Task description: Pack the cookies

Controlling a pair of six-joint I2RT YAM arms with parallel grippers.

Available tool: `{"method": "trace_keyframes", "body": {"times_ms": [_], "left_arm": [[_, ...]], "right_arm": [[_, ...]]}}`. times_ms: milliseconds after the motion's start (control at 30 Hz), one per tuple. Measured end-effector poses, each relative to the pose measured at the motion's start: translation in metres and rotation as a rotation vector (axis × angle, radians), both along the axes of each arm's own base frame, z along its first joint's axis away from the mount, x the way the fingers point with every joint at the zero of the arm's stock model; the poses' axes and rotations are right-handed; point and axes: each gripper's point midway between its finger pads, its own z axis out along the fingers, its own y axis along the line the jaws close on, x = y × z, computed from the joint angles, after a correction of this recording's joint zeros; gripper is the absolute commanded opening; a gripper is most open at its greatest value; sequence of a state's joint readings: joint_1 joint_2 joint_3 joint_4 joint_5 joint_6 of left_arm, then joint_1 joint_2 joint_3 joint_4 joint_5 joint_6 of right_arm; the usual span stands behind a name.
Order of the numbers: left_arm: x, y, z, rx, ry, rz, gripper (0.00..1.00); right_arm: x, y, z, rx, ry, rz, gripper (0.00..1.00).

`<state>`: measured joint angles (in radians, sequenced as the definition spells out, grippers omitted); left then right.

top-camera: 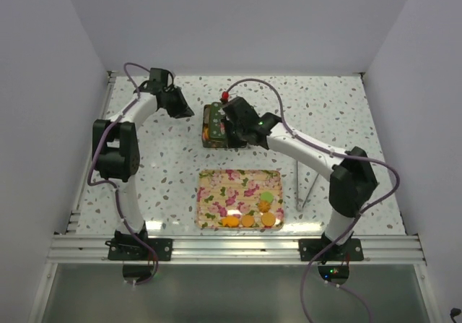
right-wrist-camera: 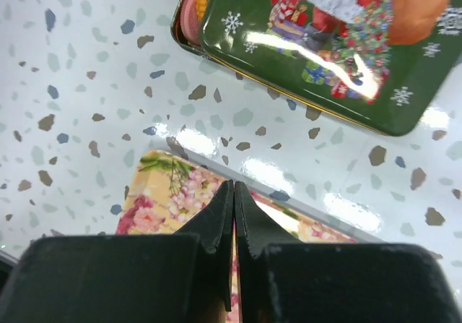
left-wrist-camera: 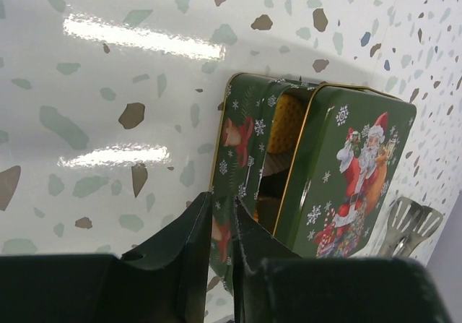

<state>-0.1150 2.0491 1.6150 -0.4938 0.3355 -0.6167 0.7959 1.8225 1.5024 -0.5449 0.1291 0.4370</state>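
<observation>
one floral tray [top-camera: 216, 193] near the table's [top-camera: 159, 178] front edge, carrying five cookies [top-camera: 247, 220]: four orange and one pale green, bunched in its front right corner. one green santa tin [top-camera: 211, 129] behind it, well apart. its one lid [right-wrist-camera: 325, 41] is skewed, leaving a slot with more cookies inside, one pink and at least one orange. left gripper [left-wrist-camera: 222, 211] is just left of the tin, claw a thin slit apart, clamping nothing. right gripper [right-wrist-camera: 233, 187] is over the tin, claw pressed together, empty. bare table left of the tray.
</observation>
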Motion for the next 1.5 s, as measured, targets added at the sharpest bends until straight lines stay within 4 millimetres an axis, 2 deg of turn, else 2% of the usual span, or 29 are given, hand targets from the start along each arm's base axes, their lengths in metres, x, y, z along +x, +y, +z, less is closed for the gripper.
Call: {"method": "trace_keyframes", "body": {"times_ms": [100,200,333,400,567,700,833,1033,1133,1167,1200,1233,1367,1500], "left_arm": [[-0.002,0.002,-0.005,0.002,0.009,0.004,0.17],[-0.006,0.002,-0.01,0.003,0.022,0.003,0.14],[-0.008,0.003,-0.012,0.005,0.028,0.001,0.13],[-0.008,0.003,-0.013,0.008,0.027,-0.004,0.12],[-0.01,0.003,-0.014,0.014,0.027,-0.013,0.1],[-0.014,0.004,-0.02,0.021,0.037,-0.022,0.09],[-0.017,0.004,-0.025,0.02,0.051,-0.026,0.07],[-0.019,0.001,-0.033,0.009,0.07,-0.037,0.06],[-0.02,-0.002,-0.038,-0.001,0.083,-0.048,0.2],[-0.021,-0.004,-0.04,-0.005,0.086,-0.053,0.34],[-0.021,-0.005,-0.041,-0.009,0.086,-0.06,0.4],[-0.022,-0.007,-0.042,-0.015,0.088,-0.065,0.5],[-0.022,-0.012,-0.039,-0.039,0.083,-0.078,0.65],[-0.02,-0.013,-0.038,-0.058,0.07,-0.084,0.68]], "right_arm": [[0.0,-0.014,0.03,0.034,-0.034,-0.023,0.0],[0.023,-0.047,0.042,0.054,-0.042,-0.123,0.0],[0.062,-0.103,0.019,0.005,0.015,-0.292,0.0],[0.074,-0.115,0.002,-0.024,0.057,-0.337,0.0],[0.087,-0.122,-0.051,-0.1,0.189,-0.386,0.0],[0.093,-0.122,-0.077,-0.138,0.251,-0.4,0.0],[0.101,-0.119,-0.084,-0.146,0.266,-0.408,0.0],[0.115,-0.116,-0.08,-0.131,0.251,-0.418,0.0],[0.12,-0.115,-0.078,-0.123,0.246,-0.418,0.0],[0.122,-0.113,-0.077,-0.12,0.246,-0.417,0.0],[0.123,-0.112,-0.077,-0.115,0.247,-0.415,0.0],[0.123,-0.111,-0.076,-0.111,0.248,-0.413,0.0],[0.128,-0.108,-0.072,-0.098,0.243,-0.411,0.0],[0.132,-0.106,-0.067,-0.084,0.236,-0.411,0.0]]}}
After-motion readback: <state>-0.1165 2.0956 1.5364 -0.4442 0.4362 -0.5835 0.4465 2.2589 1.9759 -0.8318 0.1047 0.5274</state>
